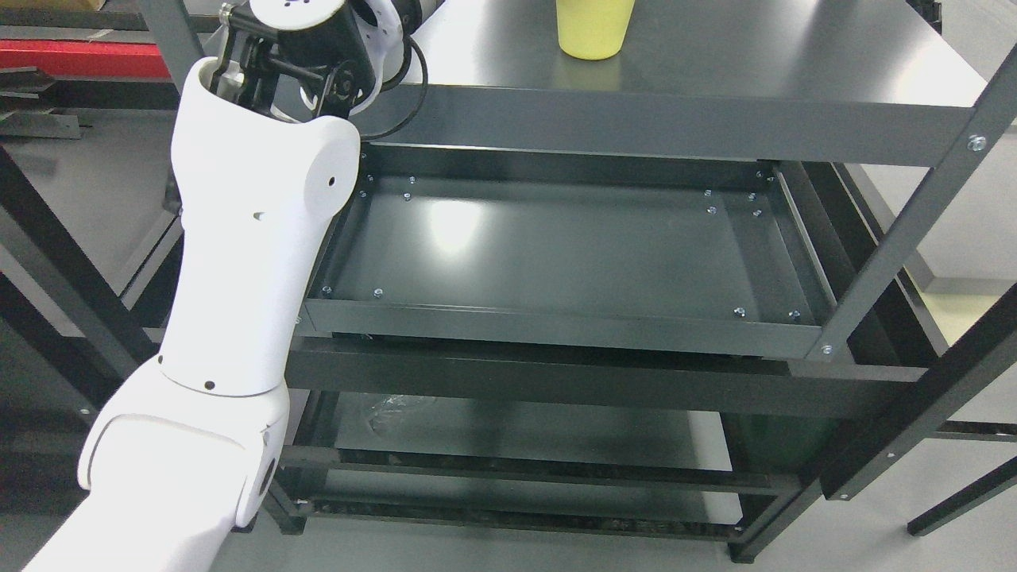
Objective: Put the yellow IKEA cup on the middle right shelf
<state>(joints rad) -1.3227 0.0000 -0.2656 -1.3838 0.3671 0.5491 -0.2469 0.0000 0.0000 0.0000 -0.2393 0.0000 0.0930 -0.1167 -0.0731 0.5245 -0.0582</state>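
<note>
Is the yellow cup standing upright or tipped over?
Upright: the cup stands on its base on the top shelf; its rim is cut off by the frame.

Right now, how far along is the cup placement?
Nothing looks done yet: the yellow cup stands on the top shelf, ungrasped. In hand: the left arm is raised toward the shelf's upper left; its hand is cut off by the frame. Left: grasp the cup and set it on the middle shelf, right side.
</note>
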